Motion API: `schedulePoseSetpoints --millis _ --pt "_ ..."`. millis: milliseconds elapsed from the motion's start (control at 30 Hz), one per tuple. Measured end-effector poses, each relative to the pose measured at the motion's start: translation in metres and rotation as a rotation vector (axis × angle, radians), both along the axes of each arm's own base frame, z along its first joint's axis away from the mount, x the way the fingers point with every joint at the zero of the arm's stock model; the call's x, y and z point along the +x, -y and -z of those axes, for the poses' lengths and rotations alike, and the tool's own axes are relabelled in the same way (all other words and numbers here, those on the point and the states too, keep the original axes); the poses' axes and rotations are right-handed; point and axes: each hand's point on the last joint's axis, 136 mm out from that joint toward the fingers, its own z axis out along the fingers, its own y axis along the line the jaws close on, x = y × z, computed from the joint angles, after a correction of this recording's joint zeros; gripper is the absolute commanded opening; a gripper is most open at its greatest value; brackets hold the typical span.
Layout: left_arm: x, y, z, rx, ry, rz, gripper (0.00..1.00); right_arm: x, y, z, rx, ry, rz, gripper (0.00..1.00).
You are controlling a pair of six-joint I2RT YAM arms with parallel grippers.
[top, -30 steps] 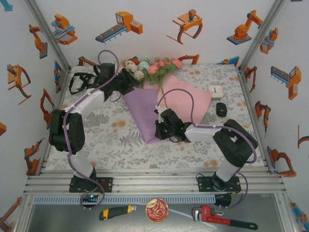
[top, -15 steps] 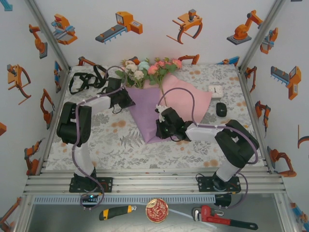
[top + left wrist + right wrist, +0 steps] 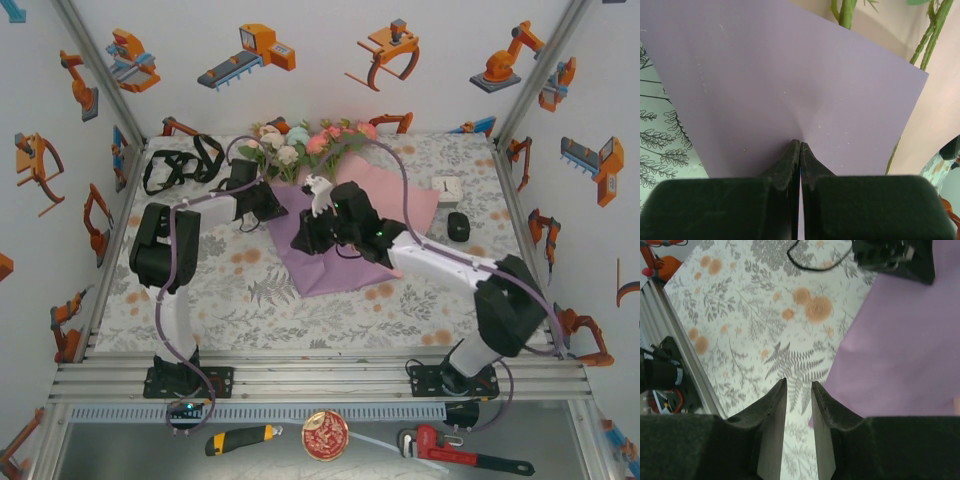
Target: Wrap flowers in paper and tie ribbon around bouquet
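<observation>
The flowers (image 3: 305,140) lie at the back of the table, their green stems (image 3: 845,12) running onto the paper. The paper (image 3: 325,268) lies lilac side up toward the front, with its pink reverse (image 3: 390,190) showing at the right. My left gripper (image 3: 800,144) is shut at the lilac paper's (image 3: 790,85) surface, in from its edges. My right gripper (image 3: 799,384) hovers partly open above the lilac paper, holding nothing. The black ribbon (image 3: 180,165) lies looped at the back left.
A small white box (image 3: 447,187) and a black object (image 3: 458,225) sit at the right of the table. A black cable (image 3: 810,265) trails on the cloth near the left gripper. A utility knife (image 3: 240,438), tin (image 3: 325,434) and wrench (image 3: 460,452) lie below the table edge.
My left gripper closed at the paper's surface and its arm went down. My right gripper opened, let go of the paper, and rose toward the back over the sheet.
</observation>
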Motion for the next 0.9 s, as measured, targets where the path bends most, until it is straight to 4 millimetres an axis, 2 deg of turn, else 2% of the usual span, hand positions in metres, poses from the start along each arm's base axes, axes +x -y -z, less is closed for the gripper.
schedulePoseSetpoints --millis 67,167,300,400,567,700,800,900 --pt "0.000 0.000 0.003 0.002 -0.006 -0.001 0.10 0.011 -0.008 0.021 -0.024 -0.026 0.017 0.22" --pt "0.002 -0.003 0.005 0.004 -0.009 -0.008 0.11 0.015 -0.005 0.073 -0.119 -0.093 0.038 0.20" --pt "0.022 -0.021 0.004 -0.002 0.001 -0.049 0.14 -0.001 0.015 0.128 -0.247 -0.168 0.036 0.19" --pt "0.048 -0.041 0.002 -0.014 0.018 -0.093 0.15 -0.013 0.028 0.150 -0.295 -0.199 0.031 0.19" --pt "0.084 -0.066 0.004 -0.042 0.037 -0.132 0.16 -0.016 0.032 0.152 -0.291 -0.197 0.036 0.18" --pt "0.098 -0.074 -0.001 -0.065 0.053 -0.137 0.19 -0.019 0.035 0.151 -0.284 -0.197 0.040 0.19" --pt "0.105 -0.076 -0.015 -0.083 0.081 -0.136 0.26 -0.021 0.037 0.148 -0.286 -0.196 0.038 0.22" --pt "0.104 -0.077 -0.040 -0.112 0.116 -0.137 0.33 -0.022 0.039 0.138 -0.283 -0.188 0.036 0.27"
